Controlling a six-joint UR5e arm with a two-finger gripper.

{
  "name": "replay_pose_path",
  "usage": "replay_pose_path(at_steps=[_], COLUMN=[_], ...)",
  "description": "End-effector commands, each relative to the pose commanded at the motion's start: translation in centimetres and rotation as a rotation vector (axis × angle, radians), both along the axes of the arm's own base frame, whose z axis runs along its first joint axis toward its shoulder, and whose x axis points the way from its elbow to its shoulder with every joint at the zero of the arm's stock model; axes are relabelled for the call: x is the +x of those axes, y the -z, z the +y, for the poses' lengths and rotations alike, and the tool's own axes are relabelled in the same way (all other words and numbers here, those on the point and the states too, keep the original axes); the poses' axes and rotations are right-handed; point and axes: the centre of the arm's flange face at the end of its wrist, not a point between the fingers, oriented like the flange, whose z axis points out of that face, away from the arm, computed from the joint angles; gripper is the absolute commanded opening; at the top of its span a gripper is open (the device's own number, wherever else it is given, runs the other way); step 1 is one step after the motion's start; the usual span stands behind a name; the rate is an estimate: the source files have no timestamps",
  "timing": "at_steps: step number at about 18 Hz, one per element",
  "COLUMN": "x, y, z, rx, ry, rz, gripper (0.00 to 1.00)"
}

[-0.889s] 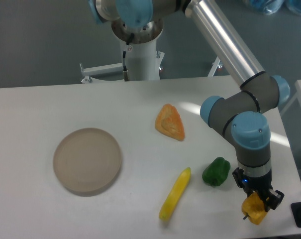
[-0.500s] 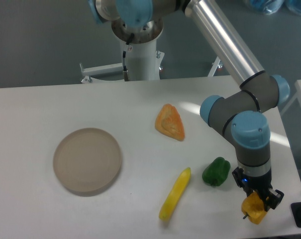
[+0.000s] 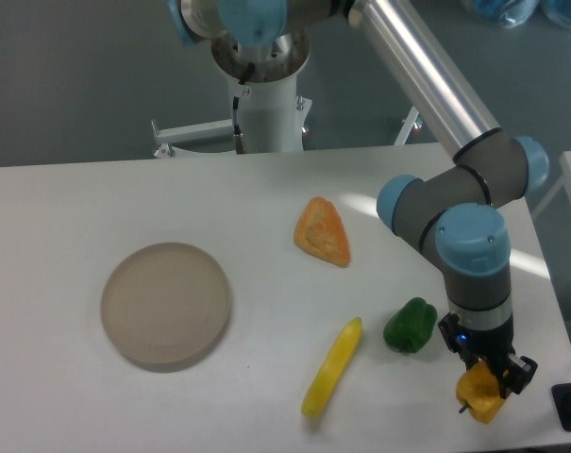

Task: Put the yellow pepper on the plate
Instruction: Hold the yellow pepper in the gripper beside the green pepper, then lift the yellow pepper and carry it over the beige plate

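Gripper closed on the yellow pepper at near right table edge, just right of the green pepper. Step in hand: lift-off after grasp, by my reading. Plate sits far left, well apart. Next: raise clear, carry left over long yellow piece, release above plate.

Beige plate; yellow-orange pepper; green pepper; yellow chili; orange wedge; white table; grey-and-blue arm.
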Motion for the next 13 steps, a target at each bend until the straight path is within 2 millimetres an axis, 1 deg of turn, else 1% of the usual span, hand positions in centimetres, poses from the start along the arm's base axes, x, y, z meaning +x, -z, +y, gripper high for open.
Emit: replay_pose_path(at_steps=[3, 4, 7, 8, 9, 11, 13], x=[1.1, 1.6, 3.7, 4.7, 6.3, 8.3, 11.1], y=[-1.3, -2.1, -3.9, -4.4, -4.9, -5.9, -6.6], z=[-1.1, -1.6, -3.3, -3.9, -4.4, -6.2, -7.8], rx=[-0.003, 0.002, 0.031, 0.04, 0.051, 0.055, 0.043], ry=[-0.002, -0.01, -0.054, -0.067, -0.083, -0.122, -0.129], rz=[-0.007, -0.009, -0.044, -0.067, -0.089, -0.113, -0.145], gripper=[0.51, 0.51, 0.51, 0.51, 0.51, 0.51, 0.51])
